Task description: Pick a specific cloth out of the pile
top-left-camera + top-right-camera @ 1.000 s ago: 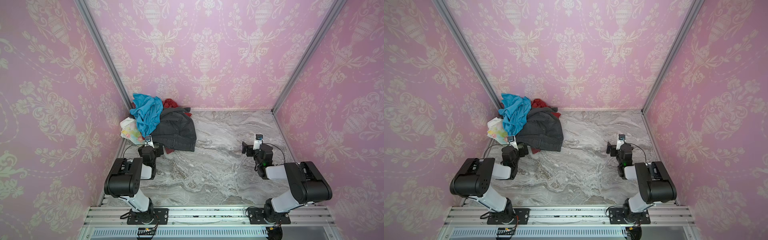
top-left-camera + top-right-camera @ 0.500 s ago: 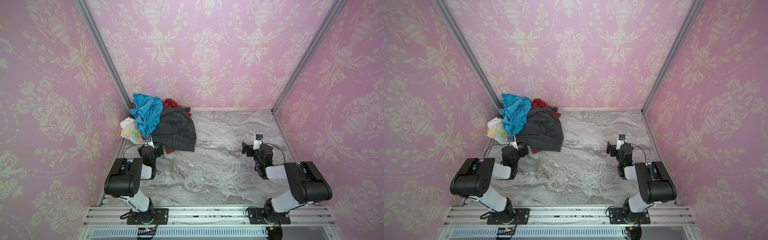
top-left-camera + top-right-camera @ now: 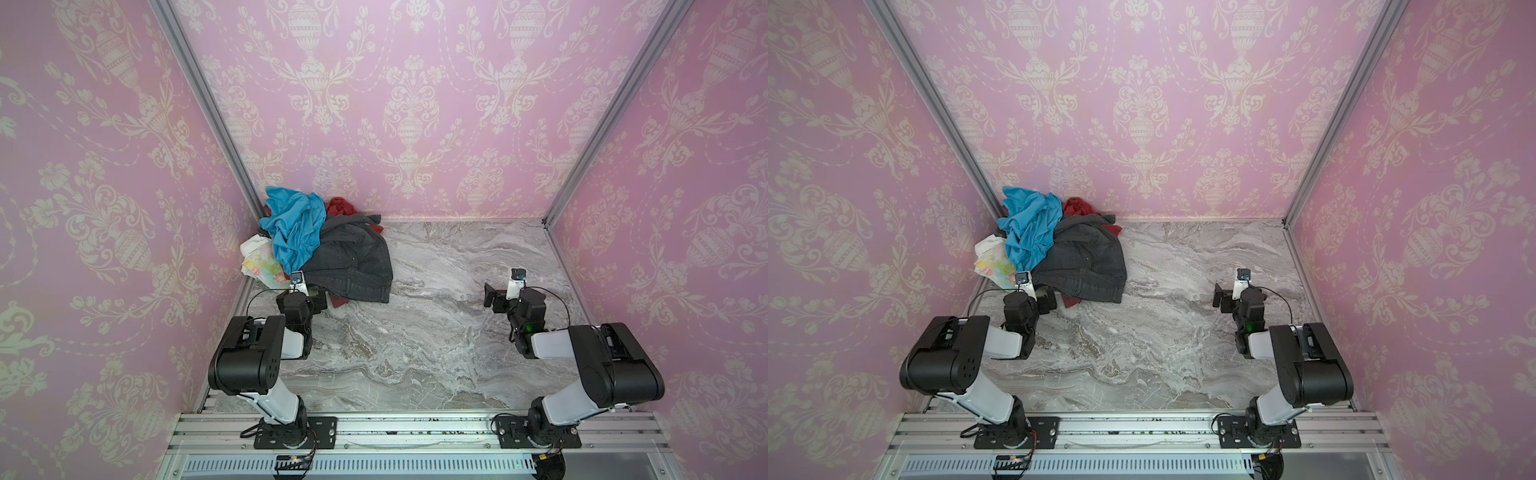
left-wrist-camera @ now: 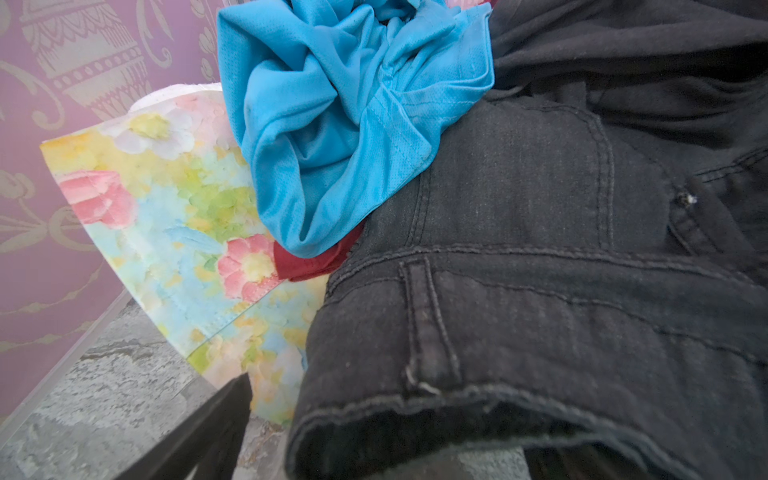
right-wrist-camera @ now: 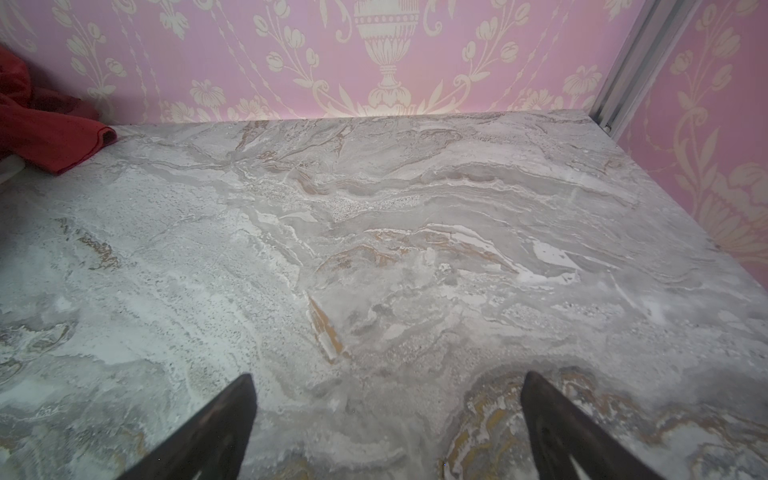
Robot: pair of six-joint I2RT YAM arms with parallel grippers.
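I read the table [image 3: 436, 332] as a clock face with 12 at the back wall [image 3: 415, 124]. The pile [image 3: 328, 249] fills the 10 o'clock corner. The red cloth [image 3: 341, 206] I'm after shows only at the pile's 12-to-1 o'clock edge, against that wall. The rest of it is buried under the dark jeans [image 3: 353, 266] and the blue shirt [image 3: 293, 226]. A floral cloth [image 3: 262, 266] lies at the pile's 8 o'clock.

I'd pinch the exposed red fold at 1 o'clock, catching red fabric only, then lift slowly so the jeans slide off. A darker red scrap [image 3: 337, 300] at the pile's 6 o'clock may be another garment, so I'd leave it.

The left gripper [image 3: 320, 298] sits low at the pile's 6 o'clock with its jaws apart. The jeans' waistband droops across the gap and hides one finger, and I judge nothing is clamped. The right gripper [image 5: 386, 376] hovers low over bare table at 3 o'clock, jaws spread and empty. It looks to have a clear run to the fold.
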